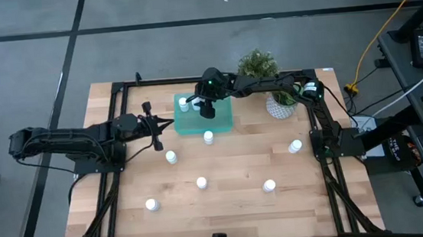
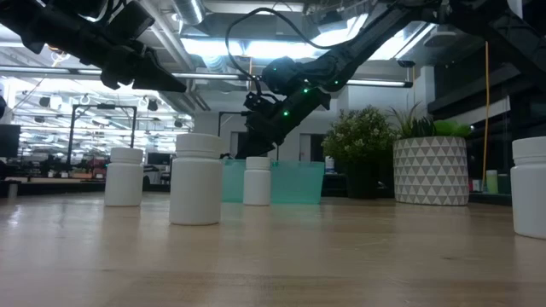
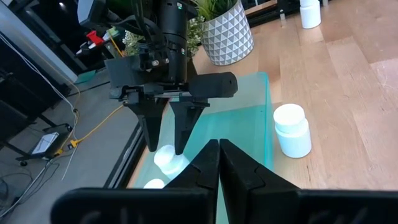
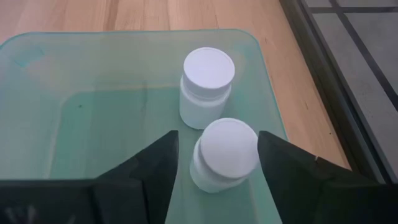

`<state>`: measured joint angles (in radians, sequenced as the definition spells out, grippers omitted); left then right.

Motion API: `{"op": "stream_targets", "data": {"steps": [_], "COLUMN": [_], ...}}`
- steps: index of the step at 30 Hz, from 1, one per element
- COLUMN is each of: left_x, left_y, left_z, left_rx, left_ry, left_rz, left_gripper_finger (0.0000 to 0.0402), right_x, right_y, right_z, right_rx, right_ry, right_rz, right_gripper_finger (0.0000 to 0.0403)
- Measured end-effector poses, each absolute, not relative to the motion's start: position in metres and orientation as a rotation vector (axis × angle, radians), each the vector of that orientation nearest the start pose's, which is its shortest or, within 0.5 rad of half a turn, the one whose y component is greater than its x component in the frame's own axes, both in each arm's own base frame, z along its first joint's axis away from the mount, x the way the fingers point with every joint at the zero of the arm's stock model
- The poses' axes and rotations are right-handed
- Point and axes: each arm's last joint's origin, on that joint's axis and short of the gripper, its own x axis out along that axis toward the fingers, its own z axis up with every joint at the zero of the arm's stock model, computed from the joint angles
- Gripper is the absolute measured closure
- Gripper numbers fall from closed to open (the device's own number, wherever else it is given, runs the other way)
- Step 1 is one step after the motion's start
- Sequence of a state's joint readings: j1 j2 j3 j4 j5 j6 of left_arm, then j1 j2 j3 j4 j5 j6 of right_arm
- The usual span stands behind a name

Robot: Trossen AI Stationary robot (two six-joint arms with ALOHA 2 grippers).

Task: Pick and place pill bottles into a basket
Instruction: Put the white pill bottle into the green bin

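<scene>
The teal basket [image 1: 223, 117] sits at the table's far middle and also shows in the right wrist view [image 4: 93, 93]. Two white pill bottles stand upright in it, a far one [image 4: 208, 84] and a near one [image 4: 225, 154]. My right gripper [image 4: 217, 134] hovers over the basket, open, its fingers on either side of the near bottle's cap. From the left wrist view its fingertips [image 3: 180, 140] stand just above that bottle [image 3: 169, 159]. My left gripper [image 1: 167, 124] is shut and empty, left of the basket. Several more bottles stand on the table, such as one just in front of the basket [image 1: 208, 137].
A white patterned pot with a green plant [image 1: 278, 105] stands right of the basket, under my right arm. Loose bottles stand at the left [image 1: 171, 157], middle [image 1: 201, 183], near left [image 1: 151, 205], near right [image 1: 269, 185] and right [image 1: 295, 146] of the wooden table.
</scene>
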<state>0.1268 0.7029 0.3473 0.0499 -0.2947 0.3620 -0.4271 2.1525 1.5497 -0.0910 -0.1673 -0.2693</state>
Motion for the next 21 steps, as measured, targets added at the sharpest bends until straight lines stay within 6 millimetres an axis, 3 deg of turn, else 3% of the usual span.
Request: {"op": "stream_targets", "data": {"steps": [9,16,21], "left_x": [0.158,0.158,0.158], "left_y": [0.029,0.029,0.029], "left_z": [0.216,0.216,0.216], "left_rx": [0.379,0.380,0.380], "left_ry": [0.379,0.380,0.380], "left_rz": [0.358,0.359,0.359], "left_gripper_finger": [0.0396,0.0391,0.0396], "right_x": [0.435,0.439,0.438], "right_y": [-0.193,-0.195,-0.191], "right_z": [0.176,0.216,0.233], "right_rx": [-0.053,-0.024,-0.051], "right_ry": [0.703,0.798,0.833], "right_rz": [-0.155,-0.138,-0.111], "right_gripper_finger": [0.0224,0.0261,0.0332]}}
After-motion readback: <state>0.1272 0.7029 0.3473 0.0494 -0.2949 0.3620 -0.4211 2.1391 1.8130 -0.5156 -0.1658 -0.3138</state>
